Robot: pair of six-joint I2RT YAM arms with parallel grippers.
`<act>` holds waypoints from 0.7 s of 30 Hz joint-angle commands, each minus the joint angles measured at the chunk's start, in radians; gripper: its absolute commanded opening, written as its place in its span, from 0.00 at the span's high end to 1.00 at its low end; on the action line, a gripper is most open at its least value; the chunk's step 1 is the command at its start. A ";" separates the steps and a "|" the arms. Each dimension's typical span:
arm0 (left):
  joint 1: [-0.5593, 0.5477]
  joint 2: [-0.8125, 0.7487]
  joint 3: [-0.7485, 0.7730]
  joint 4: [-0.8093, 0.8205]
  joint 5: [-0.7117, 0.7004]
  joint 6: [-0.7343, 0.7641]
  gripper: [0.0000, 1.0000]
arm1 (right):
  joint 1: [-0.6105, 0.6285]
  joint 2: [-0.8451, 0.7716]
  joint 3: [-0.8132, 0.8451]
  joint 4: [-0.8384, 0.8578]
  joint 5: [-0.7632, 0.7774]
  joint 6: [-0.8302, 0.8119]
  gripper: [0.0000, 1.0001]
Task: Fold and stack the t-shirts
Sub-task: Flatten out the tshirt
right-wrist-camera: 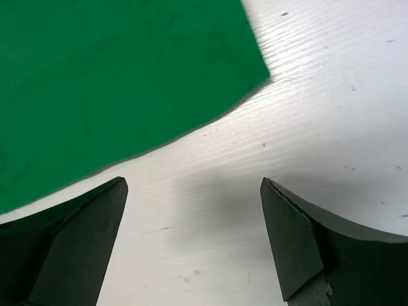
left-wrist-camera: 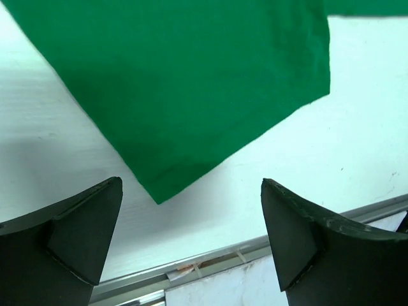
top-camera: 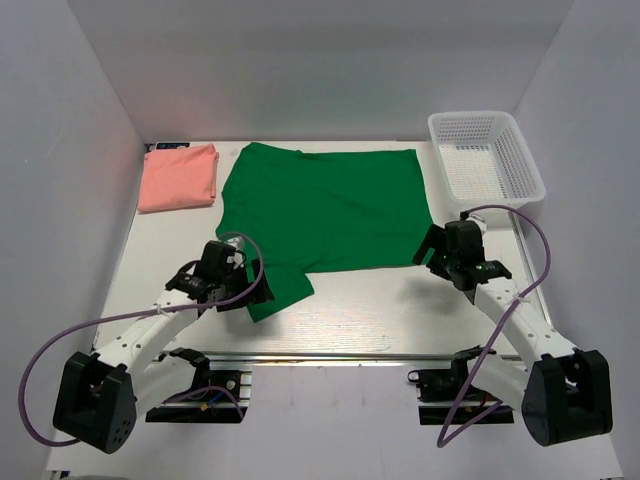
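The green t-shirt [top-camera: 325, 210] lies spread flat in the middle of the table, one short sleeve [top-camera: 268, 297] reaching toward the near edge. The pink t-shirt [top-camera: 178, 177] lies folded at the back left corner. My left gripper [top-camera: 243, 283] hovers open just beside that sleeve; in the left wrist view the sleeve's corner [left-wrist-camera: 191, 76] sits just ahead of the open gripper [left-wrist-camera: 191, 182]. My right gripper [top-camera: 440, 258] is open at the shirt's near right corner. In the right wrist view the green hem [right-wrist-camera: 115, 83] lies ahead of the empty gripper [right-wrist-camera: 193, 181], over bare table.
A white mesh basket [top-camera: 485, 157] stands at the back right corner. The white table [top-camera: 380, 310] ends in a metal rail [left-wrist-camera: 255, 245] along the near edge, close behind the left gripper. White walls close in the left, right and back sides.
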 commanded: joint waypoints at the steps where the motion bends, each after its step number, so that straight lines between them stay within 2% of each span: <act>1: -0.018 0.019 -0.001 -0.002 -0.001 -0.023 0.00 | -0.009 0.013 0.002 0.010 0.072 0.052 0.10; 11: -0.112 0.193 -0.016 0.042 -0.044 -0.034 0.12 | -0.038 0.114 -0.018 0.054 0.083 0.074 0.10; 15: -0.150 0.240 -0.006 0.033 -0.151 -0.057 0.17 | -0.049 0.161 -0.015 0.108 0.066 0.081 0.10; 18: -0.176 0.295 0.005 0.024 -0.212 -0.066 0.25 | -0.052 0.209 0.004 0.122 0.071 0.078 0.10; 21: -0.199 0.351 0.024 0.024 -0.234 -0.077 0.39 | -0.055 0.243 0.024 0.136 0.062 0.084 0.10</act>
